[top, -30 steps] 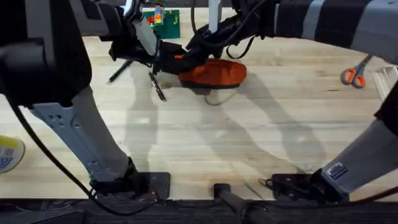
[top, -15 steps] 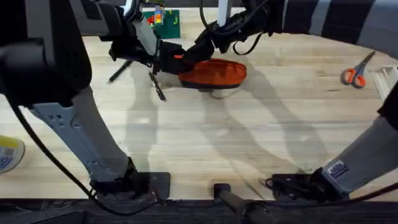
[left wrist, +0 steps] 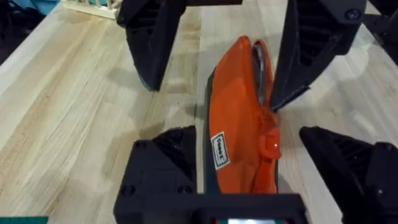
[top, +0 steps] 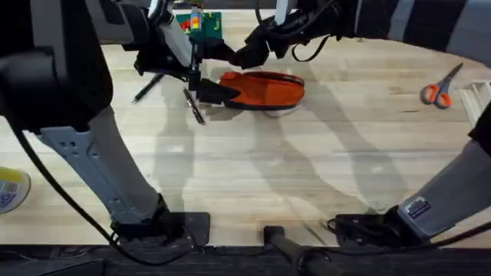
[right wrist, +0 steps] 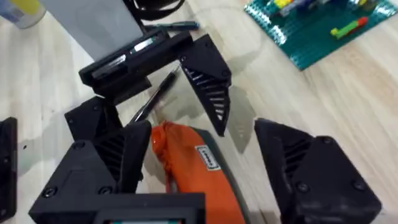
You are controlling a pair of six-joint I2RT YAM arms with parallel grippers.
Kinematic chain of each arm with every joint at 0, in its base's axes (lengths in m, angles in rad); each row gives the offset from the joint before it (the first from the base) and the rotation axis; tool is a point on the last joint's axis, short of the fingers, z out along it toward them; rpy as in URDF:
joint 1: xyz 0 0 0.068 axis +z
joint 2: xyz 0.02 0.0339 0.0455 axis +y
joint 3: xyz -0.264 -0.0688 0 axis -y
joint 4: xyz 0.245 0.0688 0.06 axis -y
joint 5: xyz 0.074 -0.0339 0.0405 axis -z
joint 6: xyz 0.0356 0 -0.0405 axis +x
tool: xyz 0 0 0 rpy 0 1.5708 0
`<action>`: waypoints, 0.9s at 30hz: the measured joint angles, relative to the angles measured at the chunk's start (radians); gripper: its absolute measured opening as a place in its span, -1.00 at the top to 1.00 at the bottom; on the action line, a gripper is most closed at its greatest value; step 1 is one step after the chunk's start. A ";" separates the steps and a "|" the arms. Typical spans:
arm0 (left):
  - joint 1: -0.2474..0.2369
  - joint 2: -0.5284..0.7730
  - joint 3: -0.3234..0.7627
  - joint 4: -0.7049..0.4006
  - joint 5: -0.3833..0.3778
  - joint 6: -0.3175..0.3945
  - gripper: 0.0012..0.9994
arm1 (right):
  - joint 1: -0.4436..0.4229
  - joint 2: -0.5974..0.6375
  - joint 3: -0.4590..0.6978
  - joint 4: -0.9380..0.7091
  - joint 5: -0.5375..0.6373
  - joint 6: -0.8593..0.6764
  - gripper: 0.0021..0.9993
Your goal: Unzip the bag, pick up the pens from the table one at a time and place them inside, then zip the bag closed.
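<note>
The orange bag [top: 263,88] with its dark base lies on the table [top: 307,169] at the back centre. My left gripper [top: 213,92] is open at the bag's left end; in the left wrist view its fingers [left wrist: 166,155] straddle that end of the bag [left wrist: 239,137]. My right gripper [top: 247,55] hovers open just behind and above the bag, the bag's end [right wrist: 189,165] showing between its fingers [right wrist: 109,165]. One black pen [top: 193,106] lies just left of the bag, and a second pen [top: 147,87] lies farther left.
Orange-handled scissors [top: 437,92] lie at the far right. A green brick baseplate [top: 201,23] sits at the back edge behind the bag. A tub is at the left edge. The table's front half is bare wood.
My right gripper has lifted off the bag and drawn back. The left gripper has opened at the bag's left end. The bag now lies flatter.
</note>
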 joint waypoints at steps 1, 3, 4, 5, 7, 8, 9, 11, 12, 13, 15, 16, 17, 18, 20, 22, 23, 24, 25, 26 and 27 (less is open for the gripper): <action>0.002 0.000 0.000 0.000 0.001 0.000 -0.99 | 0.000 0.000 0.000 0.009 0.000 0.000 -0.99; 0.010 0.000 0.000 -0.004 0.002 0.000 -0.99 | 0.000 0.000 0.000 0.023 0.000 0.002 -0.99; 0.017 0.000 0.002 -0.008 0.002 0.000 -0.99 | 0.000 0.000 0.000 0.029 0.000 0.009 -0.99; 0.023 0.000 0.005 -0.013 0.002 0.000 -0.99 | 0.000 0.000 0.000 0.032 0.000 0.017 -0.99; 0.040 0.000 0.020 -0.046 0.002 0.000 -0.99 | -0.001 0.000 0.001 0.034 0.000 0.033 -0.99; 0.049 0.000 0.032 -0.069 0.002 0.000 -0.99 | -0.002 0.000 0.002 0.033 0.000 0.042 -0.99; 0.055 0.000 0.047 -0.096 0.002 0.000 -0.99 | -0.003 -0.001 0.002 0.034 0.001 0.051 -0.99; 0.067 0.000 0.081 -0.147 0.000 0.000 -0.99 | -0.006 -0.004 0.004 0.033 0.009 0.074 -0.99; 0.070 0.000 0.099 -0.170 -0.002 0.000 -0.99 | -0.009 -0.009 0.004 0.032 0.015 0.084 -0.99; 0.071 0.000 0.115 -0.187 -0.009 0.000 -0.99 | -0.012 -0.015 0.004 0.032 0.018 0.093 -0.99; 0.071 0.000 0.147 -0.217 -0.027 0.000 -0.99 | -0.016 -0.030 0.004 0.032 0.025 0.104 -0.99; 0.071 0.000 0.164 -0.234 -0.034 0.000 -0.99 | -0.019 -0.039 0.004 0.031 0.029 0.107 -0.99; 0.071 0.000 0.178 -0.253 -0.040 0.000 -0.99 | -0.021 -0.048 0.005 0.030 0.031 0.111 -0.99; 0.071 0.000 0.193 -0.272 -0.047 0.000 -0.99 | -0.023 -0.058 0.006 0.027 0.032 0.114 -0.99; 0.071 0.000 0.227 -0.311 -0.057 0.000 -0.99 | -0.024 -0.081 0.007 0.011 0.035 0.119 -0.99; 0.072 0.000 0.263 -0.352 -0.065 -0.001 -0.99 | -0.026 -0.103 0.008 -0.016 0.035 0.122 -0.99; 0.072 0.000 0.281 -0.370 -0.071 -0.006 -0.99 | -0.027 -0.113 0.009 -0.031 0.035 0.123 -0.99; 0.072 0.000 0.301 -0.383 -0.076 -0.021 -0.99 | -0.029 -0.124 0.011 -0.050 0.035 0.123 -0.99; 0.072 0.000 0.322 -0.389 -0.079 -0.041 -0.99 | -0.032 -0.132 0.012 -0.067 0.035 0.123 -0.99; 0.072 0.000 0.340 -0.392 -0.082 -0.063 -0.99 | -0.036 -0.142 0.013 -0.091 0.035 0.123 -0.99; 0.072 0.000 0.361 -0.392 -0.088 -0.091 -0.99 | -0.040 -0.150 0.013 -0.110 0.035 0.124 -0.99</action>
